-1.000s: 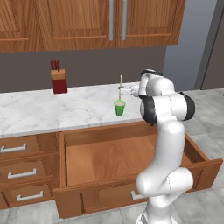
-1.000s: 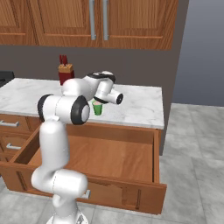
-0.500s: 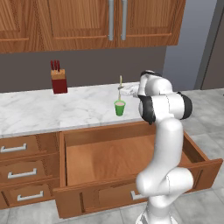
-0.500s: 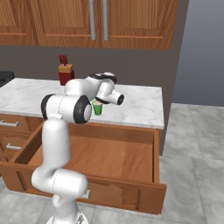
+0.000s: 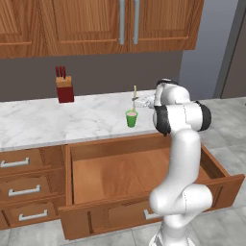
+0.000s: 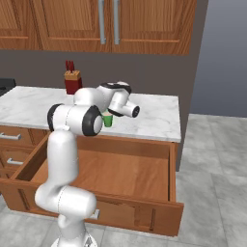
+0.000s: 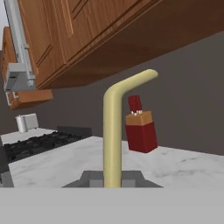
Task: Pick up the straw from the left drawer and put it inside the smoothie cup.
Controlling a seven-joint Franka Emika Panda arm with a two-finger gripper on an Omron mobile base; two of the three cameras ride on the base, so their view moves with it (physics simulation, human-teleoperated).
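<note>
My tool [image 5: 137, 102] sits mid-frame in the left base view, just right of centre, pinched tight on the straw [image 5: 135, 93]. The straw stands upright directly over the smoothie cup [image 5: 131, 118], which sits on the marble tabletop [image 5: 72, 120] a bit below it. Can't tell from here whether the straw's bottom end is already inside the cup or just above the rim.

In the hand view the straw [image 7: 114, 131] rises from between the fingertips at bottom centre and bends off toward the upper right at its top. The red knife block [image 7: 141, 126] is right behind it, mid-frame.

A drawer [image 5: 120, 173] hangs pulled open across the lower middle of the left base view, flat wood bottom showing. From the right base view the cup [image 6: 108, 120] peeks out green behind my arm, centre-left.
</note>
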